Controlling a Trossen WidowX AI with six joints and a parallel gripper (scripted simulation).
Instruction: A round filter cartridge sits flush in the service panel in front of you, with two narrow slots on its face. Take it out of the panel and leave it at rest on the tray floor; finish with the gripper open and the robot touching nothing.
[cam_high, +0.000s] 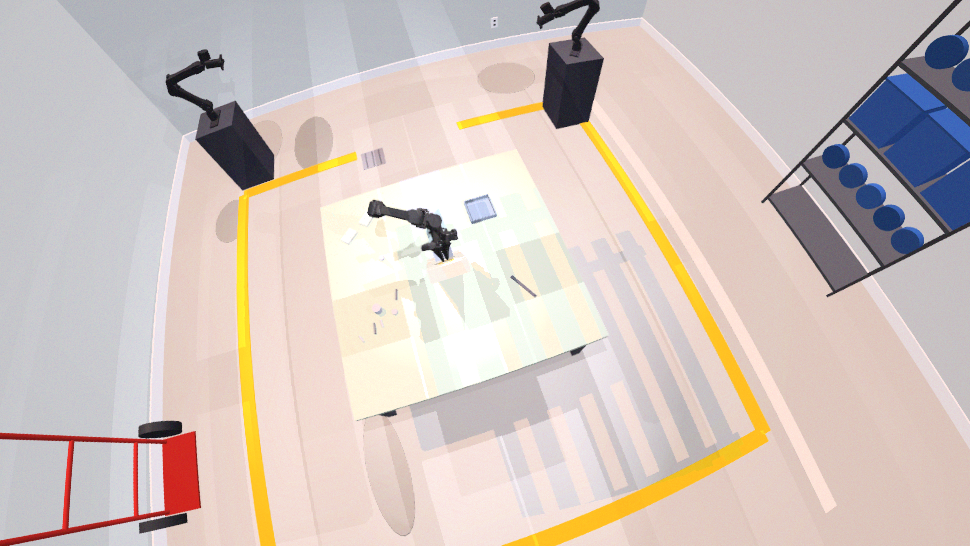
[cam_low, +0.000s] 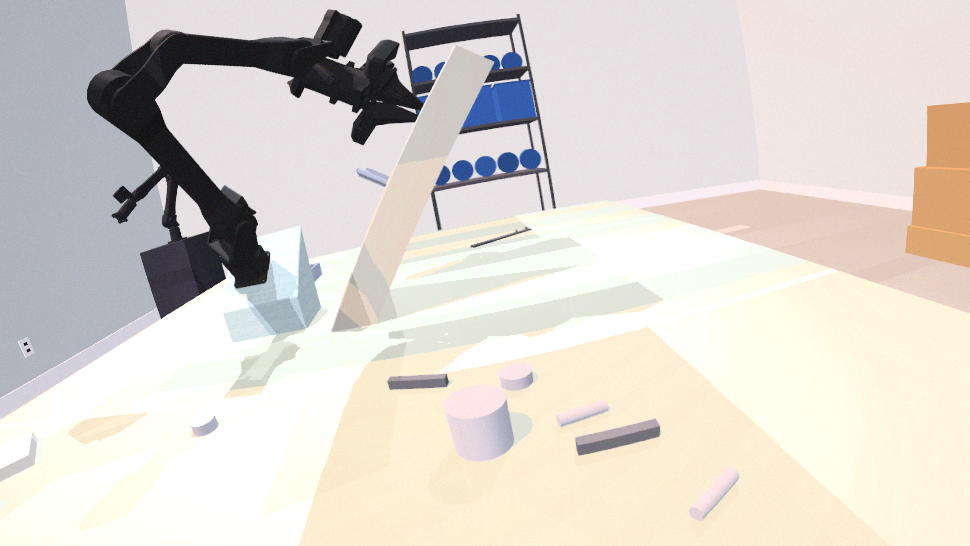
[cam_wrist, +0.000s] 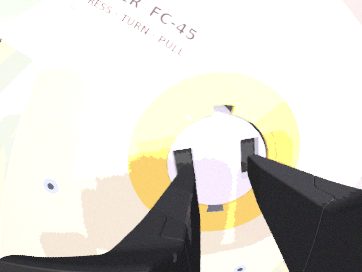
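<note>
The cartridge (cam_wrist: 215, 132) is a pale disc inside a yellow ring (cam_wrist: 150, 112) on the sloping service panel (cam_high: 448, 270) (cam_low: 415, 159) (cam_wrist: 105, 120). In the wrist view its two dark slots lie left and right on the face. My gripper (cam_high: 443, 259) (cam_low: 418, 113) (cam_wrist: 221, 169) is partly open with nothing held between its fingers. The left fingertip overlaps the lower end of the left slot, and the right fingertip is at the lower right of the right slot. Whether the tips are inside the slots cannot be told. The tray (cam_high: 469, 211) lies apart, behind the panel in the top view.
A thin dark bar (cam_high: 523, 285) (cam_low: 500, 238) lies on the table. A pale cylinder (cam_low: 479, 425), small discs, rods and dark blocks lie in front of the panel in the exterior view. The arm stands by a pale blue block (cam_low: 274, 315). A small dark notch (cam_wrist: 215, 208) shows below the cartridge.
</note>
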